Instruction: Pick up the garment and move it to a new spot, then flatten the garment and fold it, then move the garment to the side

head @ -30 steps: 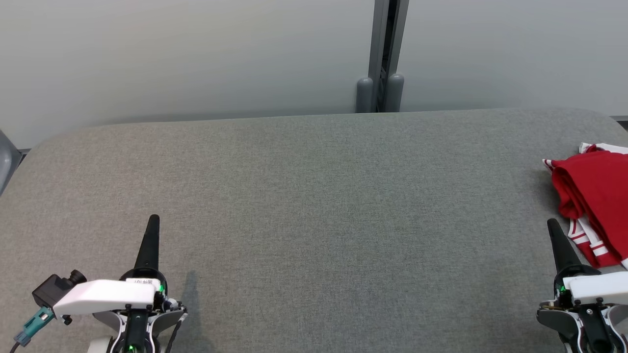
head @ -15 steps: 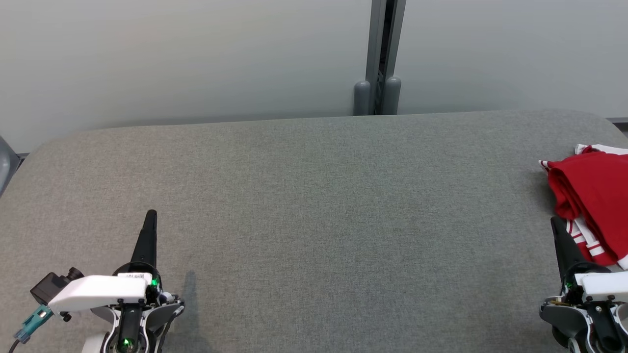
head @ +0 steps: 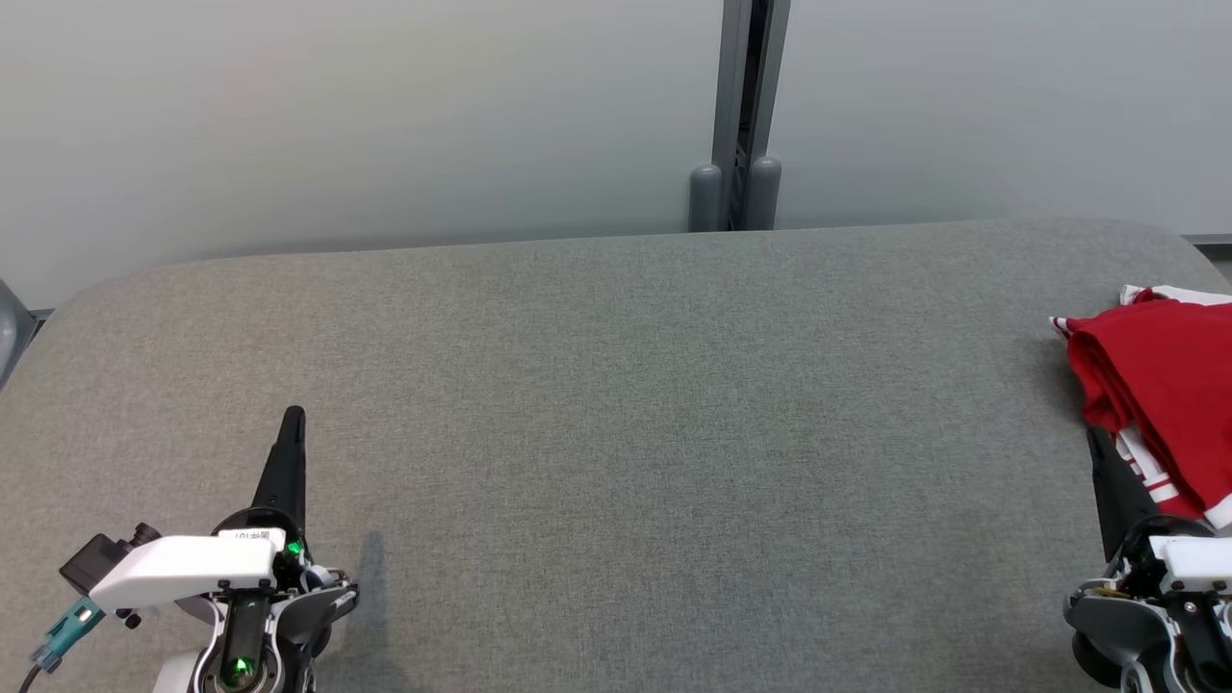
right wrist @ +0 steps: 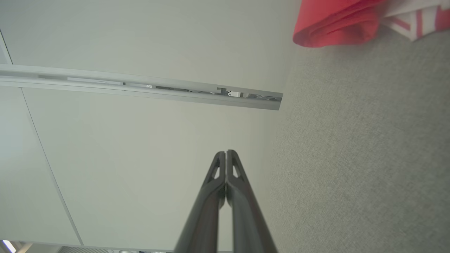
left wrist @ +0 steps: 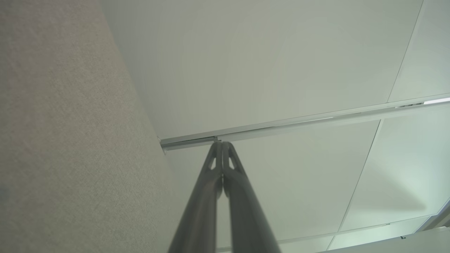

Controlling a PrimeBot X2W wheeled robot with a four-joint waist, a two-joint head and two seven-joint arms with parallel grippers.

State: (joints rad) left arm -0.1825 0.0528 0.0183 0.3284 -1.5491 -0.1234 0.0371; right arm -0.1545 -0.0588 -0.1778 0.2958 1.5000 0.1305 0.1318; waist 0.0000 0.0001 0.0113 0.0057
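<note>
A red garment (head: 1160, 385) with white striped trim lies bunched at the far right edge of the grey table (head: 616, 433); it also shows at the top right of the right wrist view as a red garment (right wrist: 334, 21). My right gripper (head: 1095, 438) is shut and empty, its tip just beside the garment's near left edge, apart from it. In its own wrist view the right gripper (right wrist: 225, 153) has its jaws pressed together. My left gripper (head: 292, 416) is shut and empty at the lower left, far from the garment; the left gripper (left wrist: 221, 144) shows closed fingers.
A pale wall runs behind the table, with a grey vertical post (head: 739, 106) at the back centre. A dark grey object (head: 10, 322) juts in at the far left edge. The table's rounded corners sit at back left and back right.
The head camera has tilted, so the whole scene has slid slightly. Both grippers sit about where they were in the picture and stay shut. The garment has not moved on the table.
</note>
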